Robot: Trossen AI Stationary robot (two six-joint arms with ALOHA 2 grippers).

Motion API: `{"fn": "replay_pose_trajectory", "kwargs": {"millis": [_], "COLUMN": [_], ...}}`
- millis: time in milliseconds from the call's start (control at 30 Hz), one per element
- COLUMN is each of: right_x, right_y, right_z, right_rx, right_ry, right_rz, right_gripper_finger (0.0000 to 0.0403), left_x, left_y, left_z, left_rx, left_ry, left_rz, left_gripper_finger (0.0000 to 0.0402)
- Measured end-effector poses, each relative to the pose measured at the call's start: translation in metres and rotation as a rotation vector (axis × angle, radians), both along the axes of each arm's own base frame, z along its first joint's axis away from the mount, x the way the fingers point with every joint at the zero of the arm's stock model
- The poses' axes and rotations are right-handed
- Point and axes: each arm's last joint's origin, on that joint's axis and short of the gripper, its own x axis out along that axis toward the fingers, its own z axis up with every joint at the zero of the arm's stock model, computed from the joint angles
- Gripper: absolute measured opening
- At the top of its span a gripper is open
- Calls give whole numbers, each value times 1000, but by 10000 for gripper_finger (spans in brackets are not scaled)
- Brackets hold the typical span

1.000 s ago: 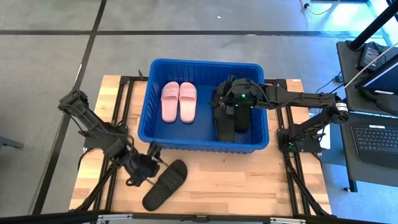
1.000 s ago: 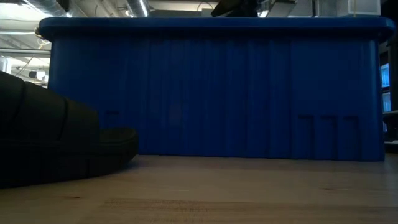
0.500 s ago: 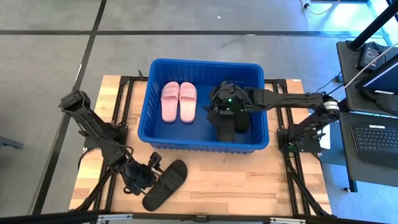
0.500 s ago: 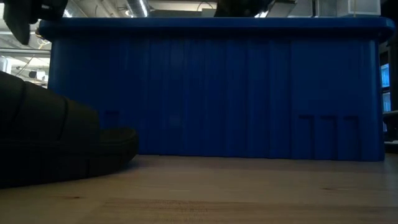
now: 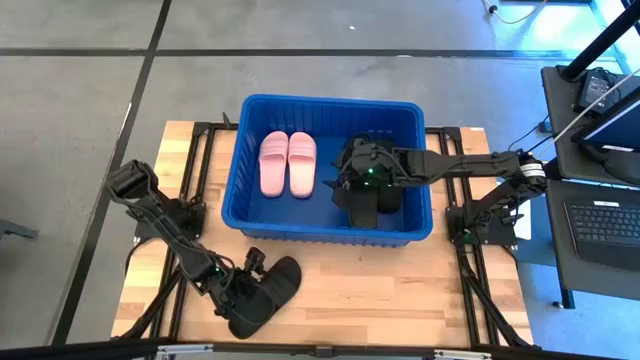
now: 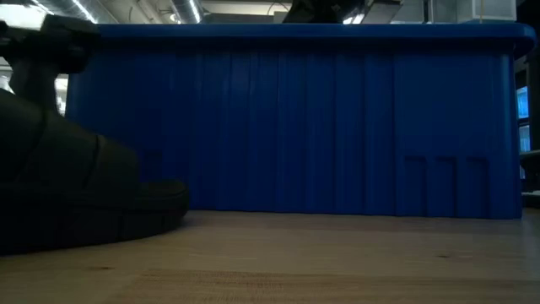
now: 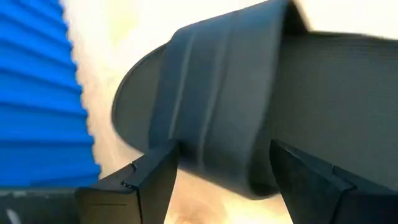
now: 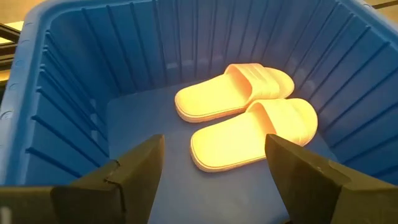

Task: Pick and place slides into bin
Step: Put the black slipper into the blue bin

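A black slide [image 5: 270,293] lies sole down on the wooden table in front of the blue bin [image 5: 330,101]; it also shows in the low view [image 6: 76,198]. My left gripper [image 5: 243,284] is low over it and open, with its fingers on either side of the slide's wide strap [image 7: 217,106]. A pale pink pair [image 5: 288,165] lies on the bin floor at the left. Black slides [image 5: 377,210] lie in the bin's right half. My right gripper [image 5: 350,178] is open and empty inside the bin above them, facing the pink pair [image 8: 249,115]. My left gripper stands astride the black slide's strap [image 7: 186,124], slanting down from the table's left. The slide lies flat on the table. I cannot tell whether the fingers touch the strap.
The bin's ribbed near wall [image 6: 295,118] stands close behind the black slide and shows beside it in the left wrist view [image 7: 37,93]. Bare wood lies to the right of the slide along the near edge [image 5: 400,290]. Black frame rails [image 5: 205,140] flank the bin.
My left gripper has gone toward the table's near edge and to the right, and down onto the black slide's strap; it now shows at the low view's left. My right gripper has shifted a little to the left inside the bin. The slides have stayed put.
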Motion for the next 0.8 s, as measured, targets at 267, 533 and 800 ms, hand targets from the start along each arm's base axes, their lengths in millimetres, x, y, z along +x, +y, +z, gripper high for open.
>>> {"fn": "replay_pose_trajectory", "kwargs": {"millis": [267,533,800], "right_x": [0,0,0], "right_y": [3,2,2], "right_z": [0,0,0], "right_rx": [2,2,-1], "right_ry": [-1,-1,-2], "right_rz": [6,6,8], "right_gripper_finger": [280,280,280], "left_x": [0,0,0], "left_y": [1,1,1], "left_z": [-1,-1,-1], "left_rx": [12,8,9], "left_ry": [0,2,2], "left_rz": [12,12,10], "left_gripper_finger": [246,246,246]}}
